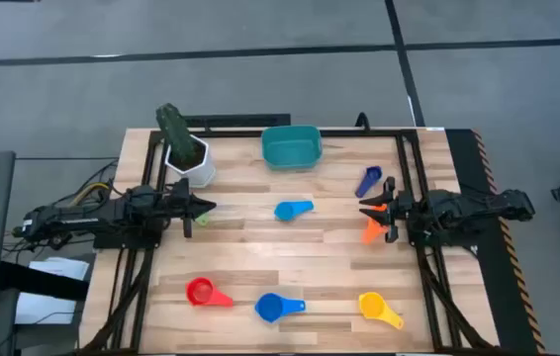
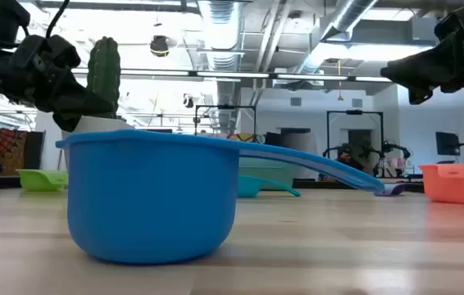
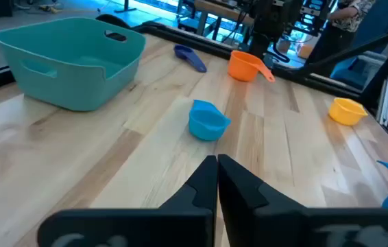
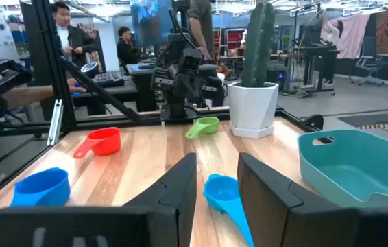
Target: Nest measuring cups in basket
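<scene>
The teal basket (image 1: 291,146) stands on its base near the table's far edge. Several measuring cups lie apart on the wood: light blue (image 1: 293,210) in the middle, dark blue (image 1: 368,180) and orange (image 1: 371,232) at the right, green (image 1: 204,220) at the left, and red (image 1: 204,293), blue (image 1: 278,308) and yellow (image 1: 379,309) along the near edge. My left gripper (image 1: 209,208) hovers shut left of the light blue cup (image 3: 208,122). My right gripper (image 1: 363,209) hovers open right of this cup (image 4: 223,192), between the dark blue and orange cups.
A white pot with a green cactus (image 1: 186,153) stands left of the basket, near my left gripper. A black frame (image 1: 404,178) runs along the table's far side and down both sides. People (image 4: 64,27) stand in the room beyond the table.
</scene>
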